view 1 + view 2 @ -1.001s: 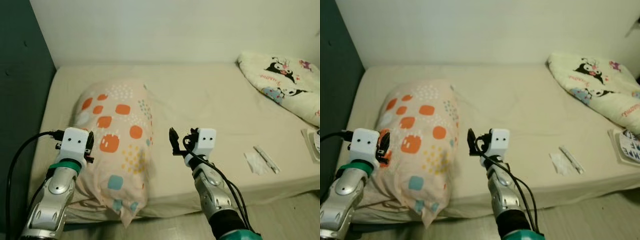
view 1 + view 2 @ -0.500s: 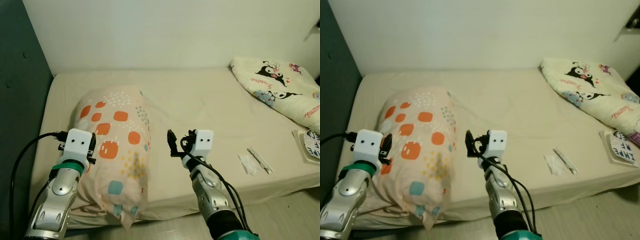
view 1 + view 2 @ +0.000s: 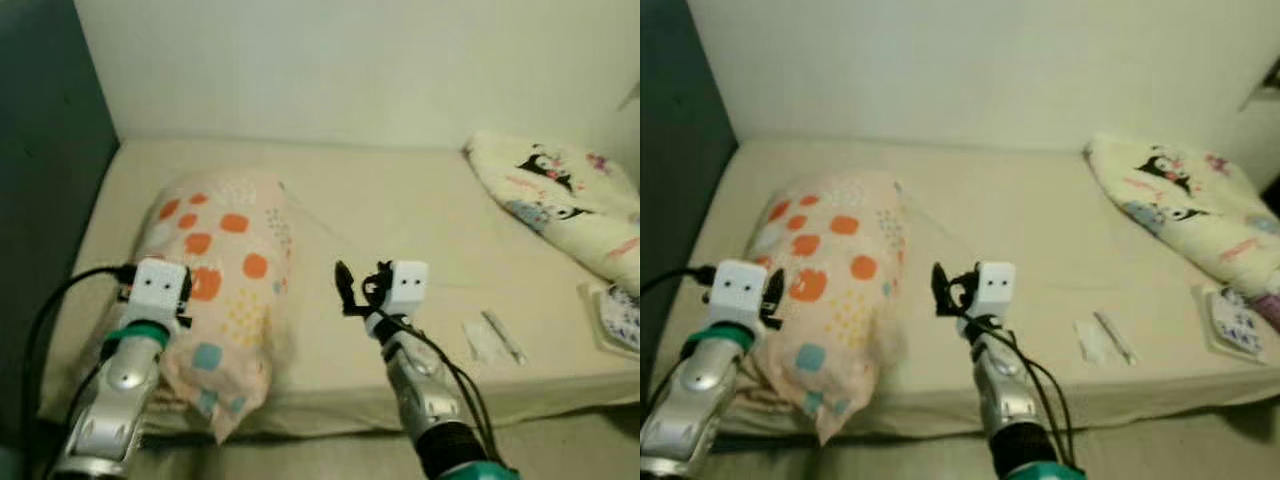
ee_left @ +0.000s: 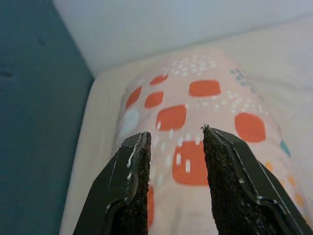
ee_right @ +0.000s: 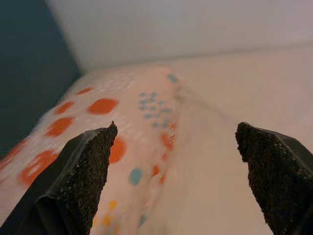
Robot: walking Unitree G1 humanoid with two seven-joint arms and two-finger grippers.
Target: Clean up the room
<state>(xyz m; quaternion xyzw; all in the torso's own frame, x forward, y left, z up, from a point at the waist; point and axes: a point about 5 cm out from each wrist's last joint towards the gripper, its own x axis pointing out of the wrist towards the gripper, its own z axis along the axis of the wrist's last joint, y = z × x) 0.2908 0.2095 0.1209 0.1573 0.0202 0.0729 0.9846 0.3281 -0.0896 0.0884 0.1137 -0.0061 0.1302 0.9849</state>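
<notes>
Orange-spotted pillow (image 3: 225,270) lies on the bed's (image 3: 400,220) left. Left tool (image 4: 173,147) narrowly parted, empty, above it. Right tool (image 5: 176,142) wide apart, empty

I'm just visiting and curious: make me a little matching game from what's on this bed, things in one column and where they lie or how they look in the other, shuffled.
Things:
1. spotted pillow
2. cartoon-print blanket
3. white wrapper
4. right gripper

Descriptions:
A. bunched at the bed's far right
B. small and flat, near the front edge of the mattress, right of the right arm
C. jaws wide apart, above the mattress beside the pillow
D. orange and teal patches, on the left end of the bed

Pairs: 1-D, 2-A, 3-B, 4-C
</notes>
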